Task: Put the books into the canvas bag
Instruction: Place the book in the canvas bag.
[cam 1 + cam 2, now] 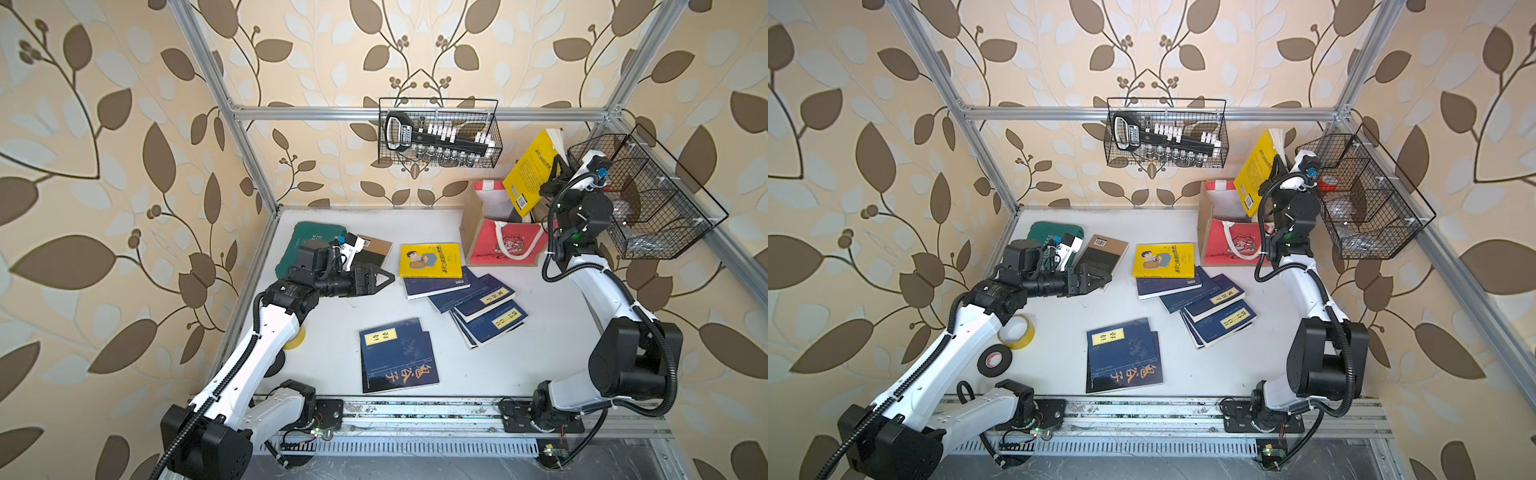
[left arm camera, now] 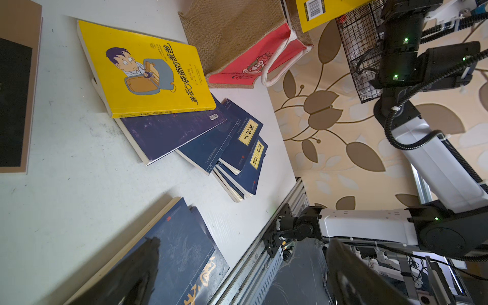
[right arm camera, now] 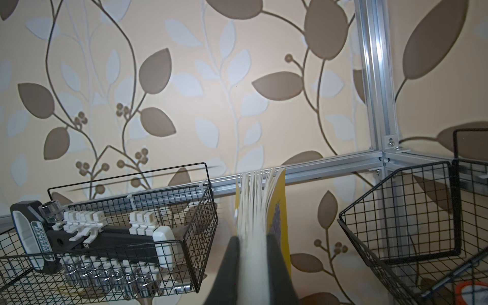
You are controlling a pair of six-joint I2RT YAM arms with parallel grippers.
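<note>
Pinching a bright yellow paperback (image 1: 530, 174) across its thickness, the right gripper (image 3: 253, 245) holds it tilted above the open top of the boxy canvas bag (image 1: 482, 249). The bag is tan jute with a red front panel and white rope handles, and stands at one o'clock on the white table (image 1: 540, 353). The book's pages fan out beyond the fingers.

The left gripper (image 1: 386, 277) hovers at nine o'clock with its jaws spread wide and empty, pointing toward the centre. A yellow cartoon-cover paperback (image 1: 430, 260) lies on a fan of navy paperbacks with yellow title labels (image 1: 478, 307), which spreads from the centre toward three o'clock. Two larger navy books (image 1: 397, 357) lie stacked at six o'clock. At ten o'clock a black-and-brown book (image 1: 374, 253) lies beside a dark green case (image 1: 307, 241).
</note>
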